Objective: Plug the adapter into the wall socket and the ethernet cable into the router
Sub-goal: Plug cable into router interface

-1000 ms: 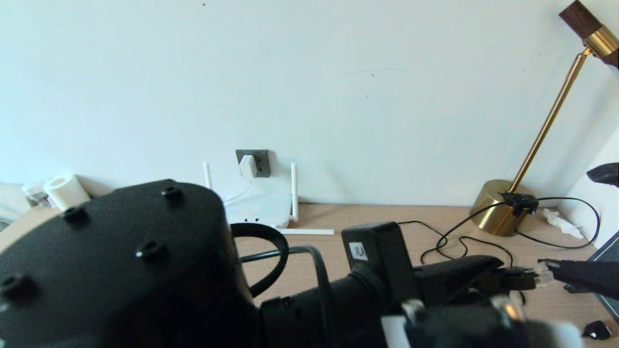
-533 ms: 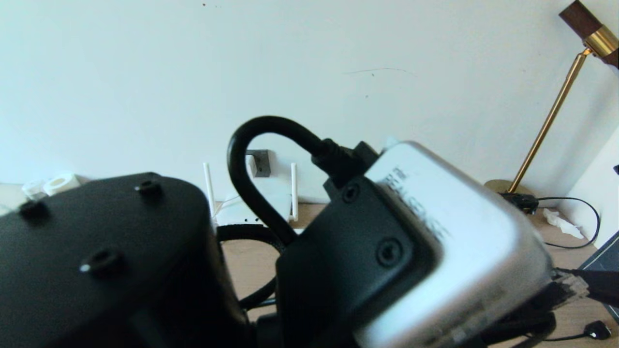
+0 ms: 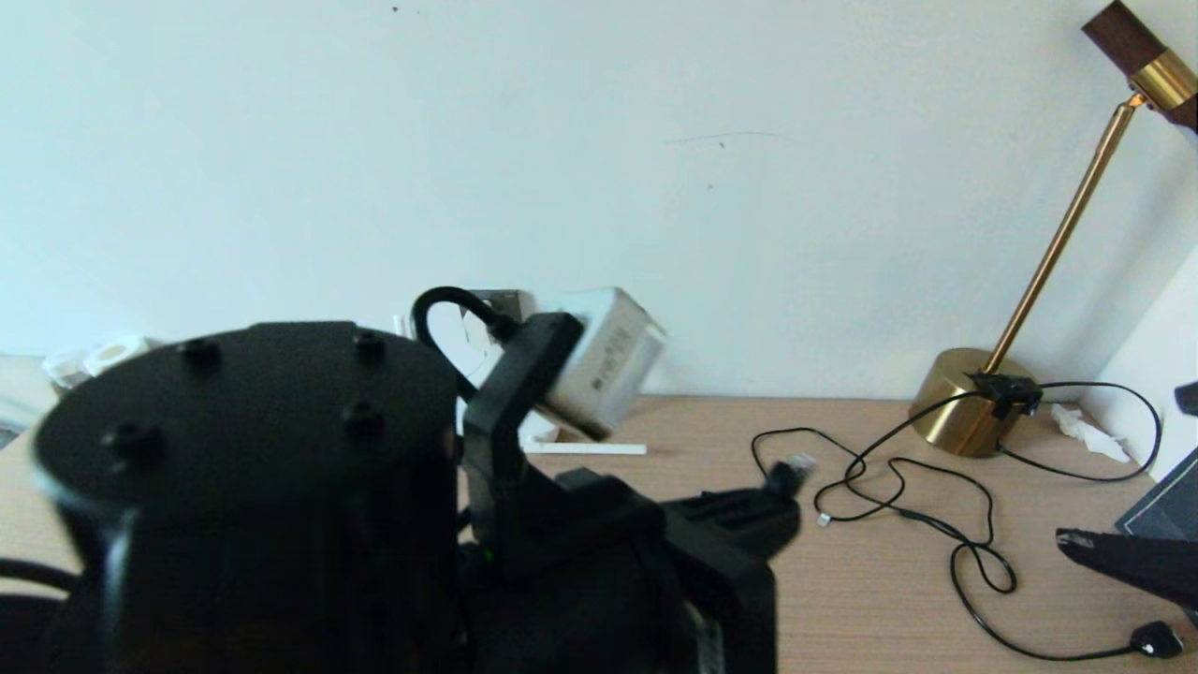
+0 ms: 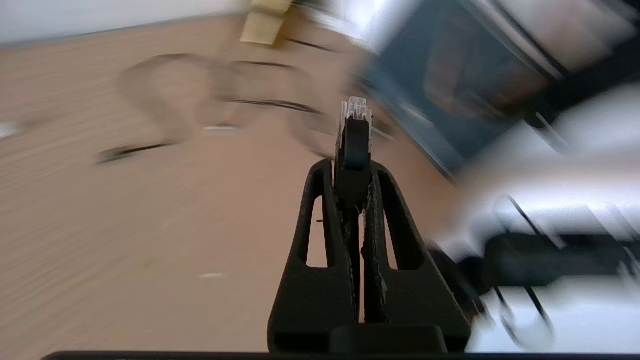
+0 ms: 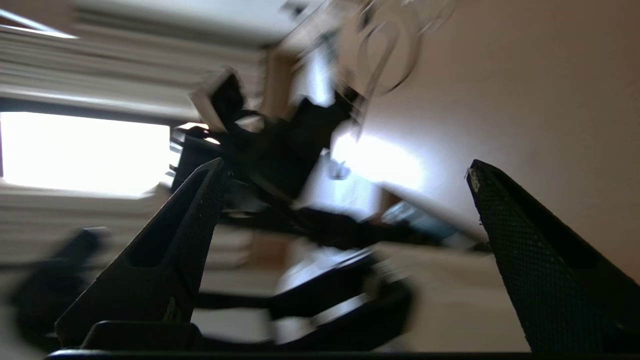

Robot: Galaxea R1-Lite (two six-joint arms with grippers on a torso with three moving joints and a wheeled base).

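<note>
My left gripper (image 4: 352, 167) is shut on the black connector of the ethernet cable (image 4: 353, 145), whose clear tip sticks out past the fingers. In the head view that connector (image 3: 794, 465) hangs just above the wooden table, right of centre. My left arm hides most of the router; only one white antenna (image 3: 599, 449) lying flat shows. The dark grey wall socket (image 3: 510, 301) peeks out above my left wrist, with a bit of the white adapter (image 3: 477, 328) in it. My right gripper (image 5: 345, 170) is open and holds nothing, low at the right edge (image 3: 1114, 554).
A brass lamp (image 3: 969, 402) stands at the back right. Its thin black cord (image 3: 898, 487) snakes over the table to a black plug (image 3: 1153, 639). A paper roll (image 3: 112, 354) sits at the far left. A dark flat object (image 3: 1165, 505) lies at the right edge.
My left arm has swung down and back toward the left, carrying the ethernet connector away from the right gripper. The right gripper has opened wider and stays at the right edge.
</note>
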